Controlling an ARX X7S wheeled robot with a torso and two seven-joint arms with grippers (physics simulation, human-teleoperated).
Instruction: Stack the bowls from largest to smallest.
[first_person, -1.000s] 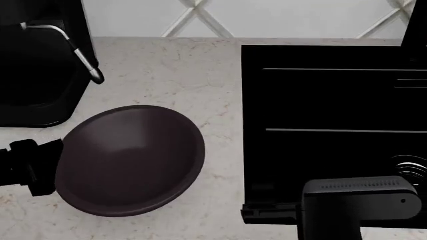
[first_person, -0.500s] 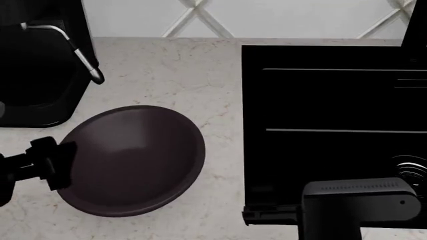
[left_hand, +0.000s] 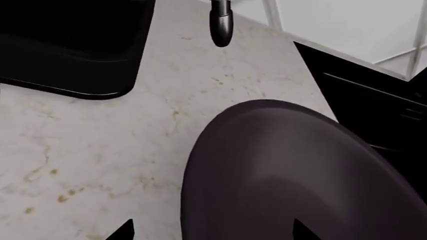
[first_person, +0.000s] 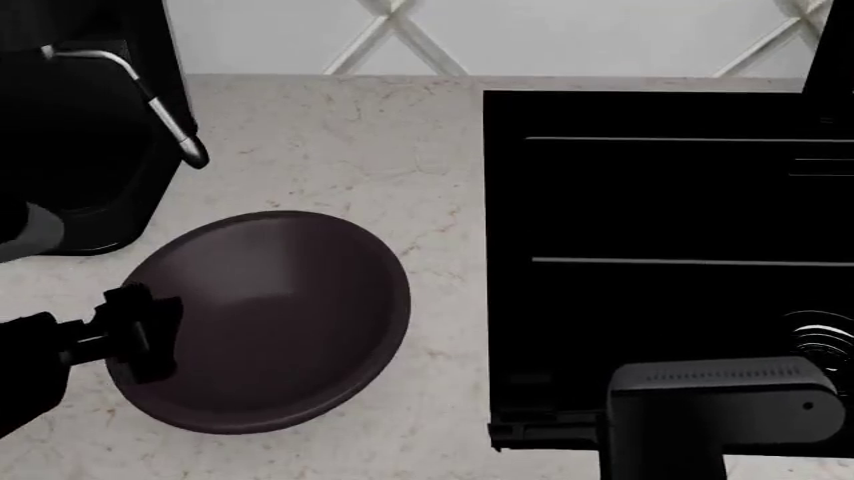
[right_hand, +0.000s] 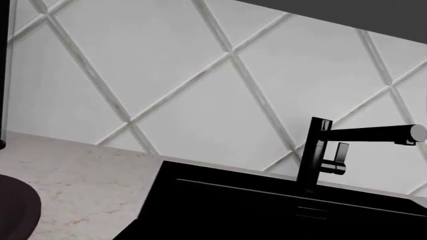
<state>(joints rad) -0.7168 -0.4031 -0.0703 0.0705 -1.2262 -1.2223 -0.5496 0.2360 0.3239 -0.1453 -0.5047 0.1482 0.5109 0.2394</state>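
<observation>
A pale marble-look countertop (first_person: 400, 170) with faint brown veining runs under a white wall panelled in raised diagonal strips (right_hand: 200, 75); no brand or writing can be read anywhere. The dark brown bowl (first_person: 260, 320), wide, shallow and glossy, sits on the counter directly under the left gripper (first_person: 134, 333), whose black fingertips (left_hand: 127, 231) show apart on either side of the bowl's near rim, open and gripping nothing. Beyond the left gripper stands a black coffee machine (first_person: 67, 130) with a bent chrome steam wand (first_person: 160, 105). Beside the bowl, on its far side from that gripper, lies a matte black sink (first_person: 667, 250) with a squared black faucet (right_hand: 320, 155). The right gripper is partly in sight; its black fingers show beside its boxy grey-black arm housing (first_person: 721, 410).
</observation>
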